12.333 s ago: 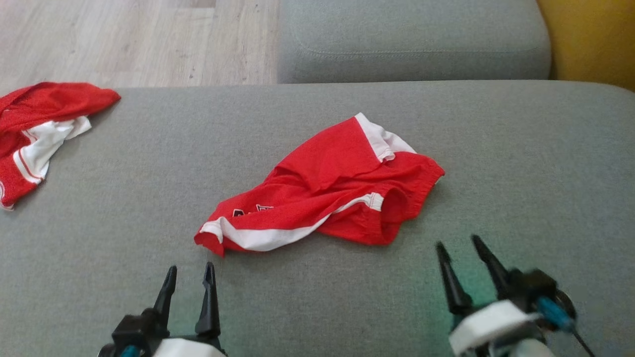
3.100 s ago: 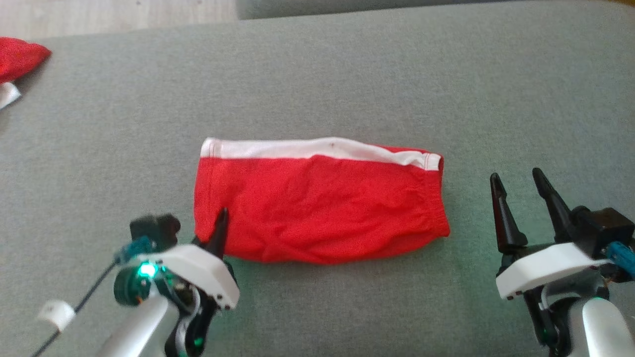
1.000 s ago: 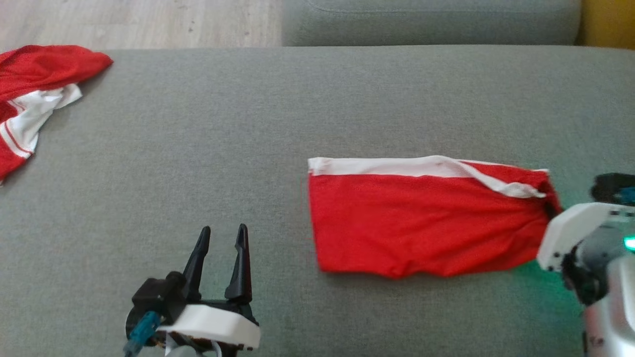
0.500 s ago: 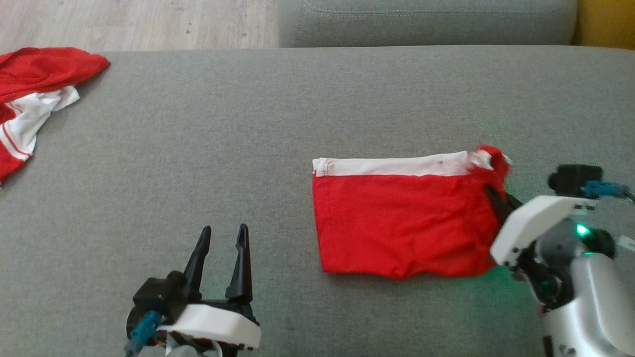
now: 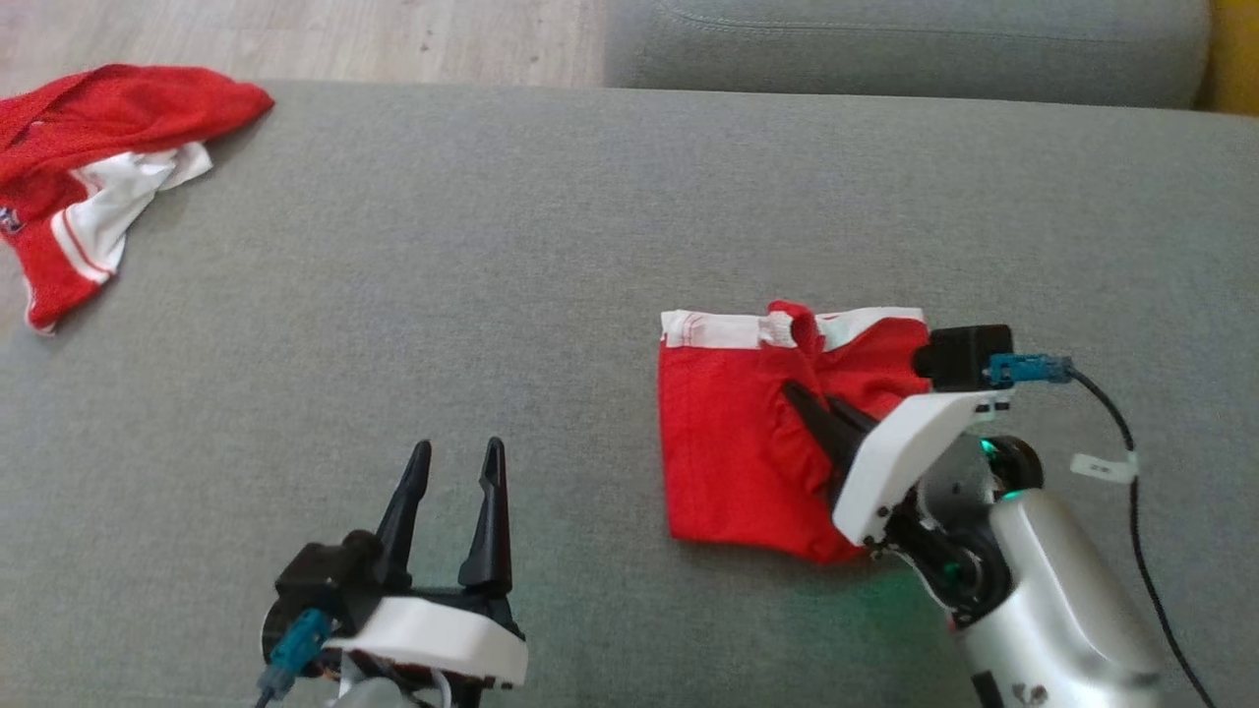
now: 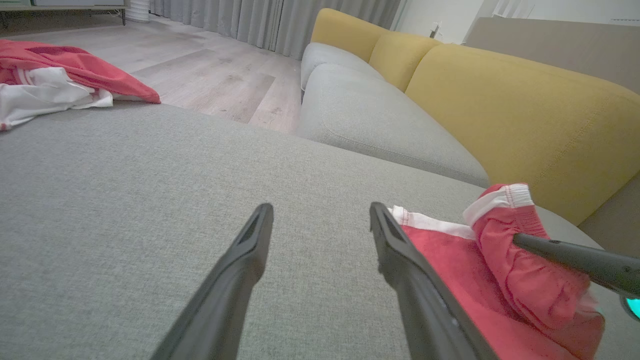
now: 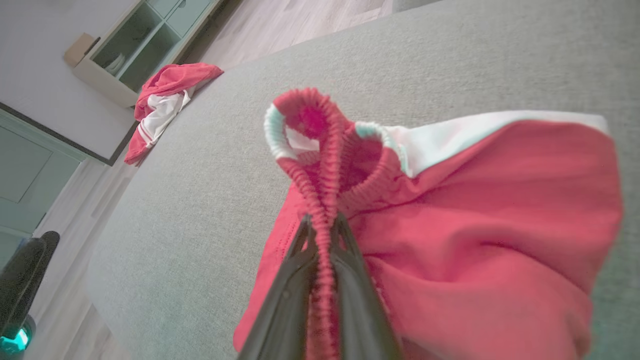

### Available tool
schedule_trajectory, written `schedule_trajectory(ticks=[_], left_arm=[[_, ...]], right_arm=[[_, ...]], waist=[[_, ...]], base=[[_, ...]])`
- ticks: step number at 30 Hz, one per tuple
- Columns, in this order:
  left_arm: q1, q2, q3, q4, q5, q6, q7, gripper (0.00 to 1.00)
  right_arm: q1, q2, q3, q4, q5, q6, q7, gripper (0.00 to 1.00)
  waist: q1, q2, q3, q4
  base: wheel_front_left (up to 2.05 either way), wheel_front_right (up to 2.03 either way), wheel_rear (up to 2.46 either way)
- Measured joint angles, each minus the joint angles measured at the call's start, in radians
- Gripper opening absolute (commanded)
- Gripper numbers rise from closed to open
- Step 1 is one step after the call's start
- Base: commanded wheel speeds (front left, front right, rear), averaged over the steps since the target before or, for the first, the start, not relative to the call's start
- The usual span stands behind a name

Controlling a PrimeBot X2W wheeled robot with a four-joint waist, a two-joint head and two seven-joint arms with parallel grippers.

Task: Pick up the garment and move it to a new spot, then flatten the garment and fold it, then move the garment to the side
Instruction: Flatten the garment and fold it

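Note:
The garment [image 5: 733, 452] is a pair of red shorts with a white band along its far edge, lying on the grey cushion [image 5: 492, 275]. My right gripper [image 5: 793, 392] is shut on the garment's elastic right edge, which it holds bunched and lifted over the middle of the cloth. Up close, the right gripper [image 7: 322, 220] pinches the ribbed hem of the garment [image 7: 475, 225], which loops up above the fingertips. My left gripper [image 5: 454, 452] stands open above the cushion, apart from the garment's left edge. From the left gripper [image 6: 320, 210], the garment [image 6: 450, 260] lies to the right.
A second red and white garment [image 5: 89, 147] lies crumpled at the cushion's far left corner [image 7: 165, 95]. Another grey seat [image 5: 885, 49] and yellow backrests [image 6: 525, 110] lie beyond. Wooden floor [image 5: 295, 39] borders the far left edge.
My right gripper has carried the garment's right end up and leftward over the rest of the cloth, so the garment is about half as wide. The left gripper has stayed put.

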Motion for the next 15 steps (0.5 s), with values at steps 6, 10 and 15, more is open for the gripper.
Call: schedule_trajectory(ticks=[6, 10, 15], left_arm=[[-0.002, -0.008, -0.01, 0.019, 0.0, -0.008, -0.001, 1.0], [-0.01, -0.014, -0.013, 0.026, 0.0, -0.009, -0.001, 1.0], [-0.019, -0.017, -0.012, 0.032, 0.0, -0.009, -0.007, 1.0]], right_arm=[[-0.077, -0.001, 0.092, 0.121, 0.033, 0.0, -0.047, 0.02], [-0.117, -0.002, 0.136, 0.175, 0.033, 0.0, -0.088, 1.0], [-0.139, -0.002, 0.198, 0.184, 0.051, 0.0, -0.14, 1.0]], waist=[[0.0, 0.0, 0.008, 0.029], [0.0, 0.0, 0.011, 0.036], [0.0, 0.0, 0.009, 0.033]], base=[[0.0, 0.0, 0.0], [0.0, 0.0, 0.0], [0.0, 0.0, 0.0]])
